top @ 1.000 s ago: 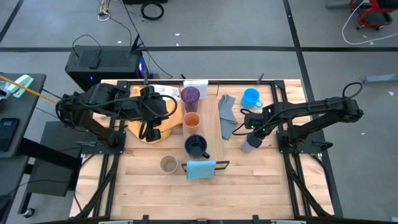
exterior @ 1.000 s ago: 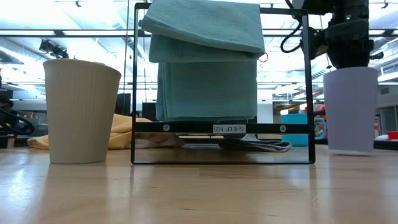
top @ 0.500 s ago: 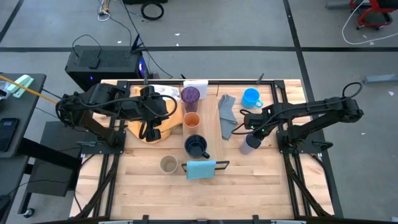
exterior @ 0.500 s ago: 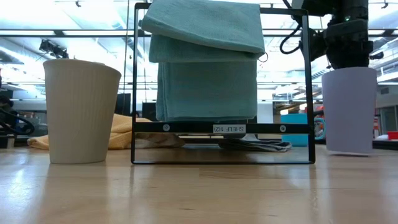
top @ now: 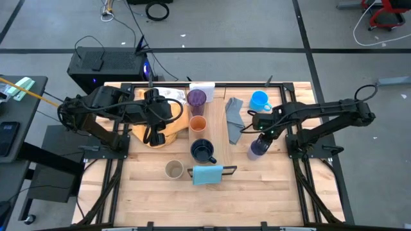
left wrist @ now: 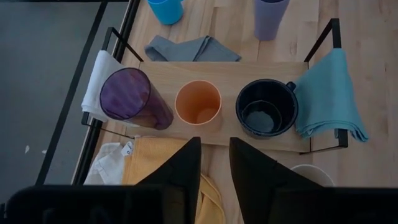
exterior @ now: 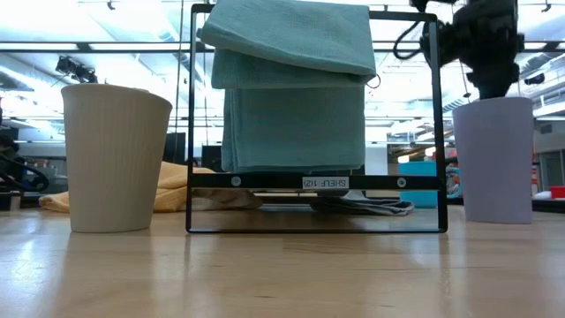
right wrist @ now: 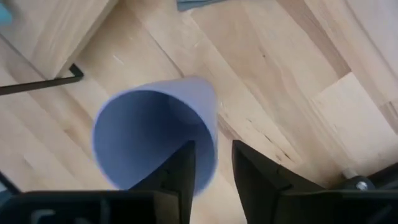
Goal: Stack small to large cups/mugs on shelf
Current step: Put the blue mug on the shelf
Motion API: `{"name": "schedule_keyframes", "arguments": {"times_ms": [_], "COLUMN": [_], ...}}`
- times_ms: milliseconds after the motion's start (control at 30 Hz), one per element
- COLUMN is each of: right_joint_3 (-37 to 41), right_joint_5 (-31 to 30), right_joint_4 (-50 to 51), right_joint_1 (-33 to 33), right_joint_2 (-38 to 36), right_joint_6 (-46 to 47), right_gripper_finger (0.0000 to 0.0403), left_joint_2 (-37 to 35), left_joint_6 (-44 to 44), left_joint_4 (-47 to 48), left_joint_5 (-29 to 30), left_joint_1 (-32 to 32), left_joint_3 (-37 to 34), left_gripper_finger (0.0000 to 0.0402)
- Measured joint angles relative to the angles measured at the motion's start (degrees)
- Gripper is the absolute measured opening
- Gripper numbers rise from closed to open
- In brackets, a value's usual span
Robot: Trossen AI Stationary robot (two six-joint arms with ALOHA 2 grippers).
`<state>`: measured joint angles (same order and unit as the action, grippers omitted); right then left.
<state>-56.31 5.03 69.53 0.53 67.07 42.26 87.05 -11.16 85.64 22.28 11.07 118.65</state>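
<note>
We can read a small white label (exterior: 325, 183) on the black bar of the rack (exterior: 313, 221) in the low view; it says "SHELF" with some tiny marks after it that we cannot make out. A teal cloth (exterior: 291, 84) hangs over that rack at one end of the shelf (left wrist: 224, 71), and a white cloth (left wrist: 99, 78) hangs at the other end. On the shelf three cups stand in a row: the dark purple tumbler (left wrist: 127, 98), the orange cup (left wrist: 198, 104) and the navy mug (left wrist: 266, 109). We see right down into all three, and nothing is in them. The lavender cup (top: 258, 147) stands upright on the bench (top: 270, 192), off the shelf, on the right side. It has nothing in it too. The right pincer (right wrist: 211, 163) is just above this cup, and its two fingers are spread a little, one over the inside of the rim and one outside it. We cannot tell if they touch the rim. The bright blue mug (top: 259, 100) stands at the far side of the bench, near the grey cloth (top: 234, 118). The beige cup (top: 173, 169) stands at the near side, close to the teal cloth. The left pincer (left wrist: 213, 158) hangs over the yellow cloth (left wrist: 155, 162), beside the shelf, with its fingers a little apart and nothing between them.
</note>
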Motion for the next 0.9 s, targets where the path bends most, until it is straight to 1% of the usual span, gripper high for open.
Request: {"name": "schedule_keyframes", "arguments": {"times_ms": [100, 233, 300, 367, 400, 467, 567, 733, 800, 900], "right_joint_3": [-3.5, -9.5, -12.2, -13.3, -13.2, -11.7, -8.0, -3.8, -3.6, -3.6], "right_joint_5": [-0.1, -2.5, -5.7, -11.1, -13.7, -14.8, -11.6, -9.3, -7.9, -3.8], "right_joint_4": [3.8, 10.1, 12.7, 14.9, 14.9, 13.9, 11.2, 7.0, 5.5, 3.0], "right_joint_1": [0.0, -0.1, -0.7, -2.8, -4.7, -10.4, -19.5, -33.2, -37.4, -42.1], "right_joint_2": [0.0, 0.0, 0.0, -0.1, -0.1, -0.1, 0.0, 0.0, 0.0, 0.5], "right_joint_6": [-0.2, -1.6, -3.2, -6.6, -8.7, -12.8, -18.5, -27.4, -30.6, -35.5], "right_gripper_finger": [0.0113, 0.0112, 0.0111, 0.0111, 0.0111, 0.0111, 0.0111, 0.0111, 0.0111, 0.0112], "left_joint_2": [0.0, 0.0, 0.0, 0.0, 0.0, 0.0, 0.0, 0.0, 0.0, 0.0], "left_joint_6": [0.0, 0.0, 0.0, 0.1, 0.4, 0.5, 0.5, 0.0, 0.0, 0.0], "left_joint_4": [0.0, 0.0, 0.0, 0.0, 0.0, 0.0, 0.0, 0.0, 0.0, 0.0], "left_joint_5": [0.0, 0.0, 0.0, 0.0, 0.0, 0.0, 0.0, 0.0, 0.0, 0.0], "left_joint_1": [0.0, 0.0, 0.0, 0.0, 0.0, 0.0, 0.0, 0.0, 0.0, 0.0], "left_joint_3": [0.0, 0.0, 0.0, 0.0, 0.0, 0.0, 0.0, 0.0, 0.0, 0.0], "left_gripper_finger": [0.0092, 0.0087, 0.0085, 0.0086, 0.0087, 0.0090, 0.0094, 0.0094, 0.0092, 0.0090]}}
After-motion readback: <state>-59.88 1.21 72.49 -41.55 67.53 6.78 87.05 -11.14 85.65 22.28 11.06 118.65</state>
